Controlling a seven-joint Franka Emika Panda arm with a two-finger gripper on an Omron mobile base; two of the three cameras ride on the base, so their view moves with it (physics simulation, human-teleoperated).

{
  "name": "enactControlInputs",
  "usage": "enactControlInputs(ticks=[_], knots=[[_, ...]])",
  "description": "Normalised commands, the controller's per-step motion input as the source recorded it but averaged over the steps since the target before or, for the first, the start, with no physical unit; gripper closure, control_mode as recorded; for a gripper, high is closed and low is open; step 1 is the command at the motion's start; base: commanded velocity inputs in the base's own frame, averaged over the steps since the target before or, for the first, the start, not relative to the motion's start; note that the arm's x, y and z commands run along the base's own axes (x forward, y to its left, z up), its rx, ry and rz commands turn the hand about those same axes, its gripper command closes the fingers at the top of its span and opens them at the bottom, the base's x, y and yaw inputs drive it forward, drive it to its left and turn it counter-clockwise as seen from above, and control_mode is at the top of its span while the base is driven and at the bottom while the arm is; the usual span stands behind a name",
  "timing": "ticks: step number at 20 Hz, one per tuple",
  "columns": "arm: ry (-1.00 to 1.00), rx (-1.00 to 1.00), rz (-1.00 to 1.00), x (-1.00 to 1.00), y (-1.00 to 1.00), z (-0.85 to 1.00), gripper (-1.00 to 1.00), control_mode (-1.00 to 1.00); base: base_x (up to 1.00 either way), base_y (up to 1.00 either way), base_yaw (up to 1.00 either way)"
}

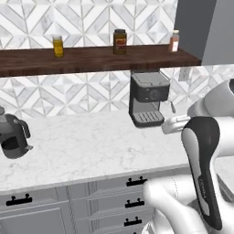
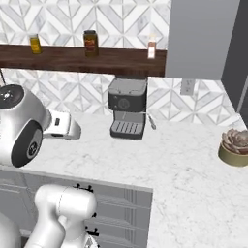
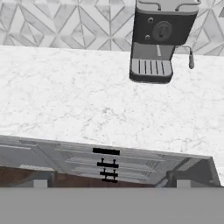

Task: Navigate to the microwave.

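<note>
The microwave is out of view. My arm is folded in front of a white marble counter [image 1: 82, 146]. Its hand [image 1: 172, 124] reaches out level over the counter's front part, also seen from the other side as the hand [image 2: 63, 126]. In the hand view my gripper [image 3: 111, 183] stands open, its two dark fingertips [image 3: 43, 178] wide apart at the bottom with nothing between them, looking down at the counter edge and drawer fronts.
A black-and-grey coffee machine [image 1: 148, 98] [image 2: 127, 109] [image 3: 159, 41] stands against the patterned wall under a dark wooden shelf [image 1: 91, 59] holding jars. A dark kettle [image 1: 13, 137] sits far left, a bowl with a plant [image 2: 234, 145] far right. Grey drawers [image 1: 132, 196] run below.
</note>
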Motion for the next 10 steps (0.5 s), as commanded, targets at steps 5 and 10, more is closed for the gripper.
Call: enactControlInputs(ticks=[5, 10], knots=[[0.00, 0.00, 0.00, 0.00, 0.00, 0.00, -1.00, 1.00, -0.57, 0.76, 0.01], [0.00, 0.00, 0.00, 0.00, 0.00, 0.00, -1.00, 1.00, -0.47, 1.00, 0.40]])
